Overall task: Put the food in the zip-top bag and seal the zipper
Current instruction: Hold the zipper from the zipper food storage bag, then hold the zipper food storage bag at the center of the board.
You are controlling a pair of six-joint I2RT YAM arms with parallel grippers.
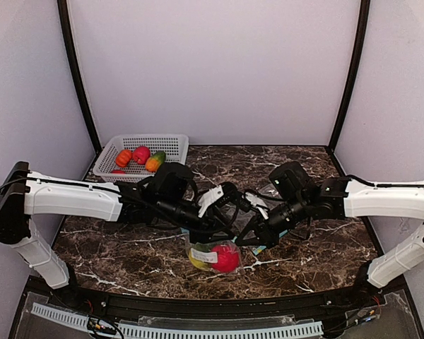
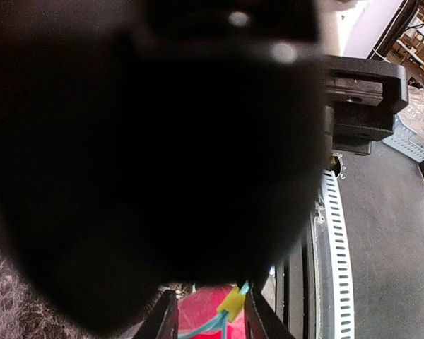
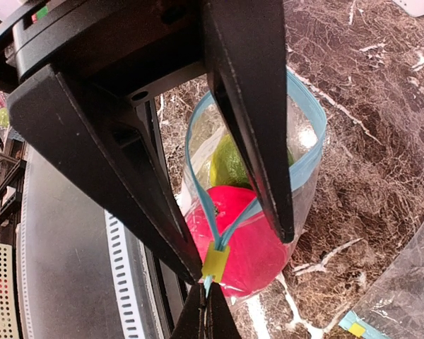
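Observation:
The zip-top bag (image 1: pixel 213 258) lies at the table's near middle with a red fruit (image 3: pixel 258 258) and a green-yellow fruit (image 3: pixel 230 164) inside. Its blue zipper tracks (image 3: pixel 307 159) stand apart in a loop, and the yellow slider (image 3: pixel 215 261) sits at the near end. My right gripper (image 3: pixel 212 311) is shut on the blue zipper end just below the slider. My left gripper (image 3: pixel 242 256) is open, its fingers straddling the slider and the bag mouth. In the left wrist view the slider (image 2: pixel 232 304) is close to the right finger of the left gripper (image 2: pixel 210 314), and the right gripper's dark body blocks most of that view.
A white mesh basket (image 1: pixel 173 141) at the back left holds an orange fruit (image 1: pixel 124 157), a red fruit (image 1: pixel 140 154) and a green-orange one (image 1: pixel 155 161). A second clear bag (image 3: pixel 410 282) with a blue-yellow tab lies right of the first. The table's front rail (image 3: pixel 124 275) is close in front of the bag.

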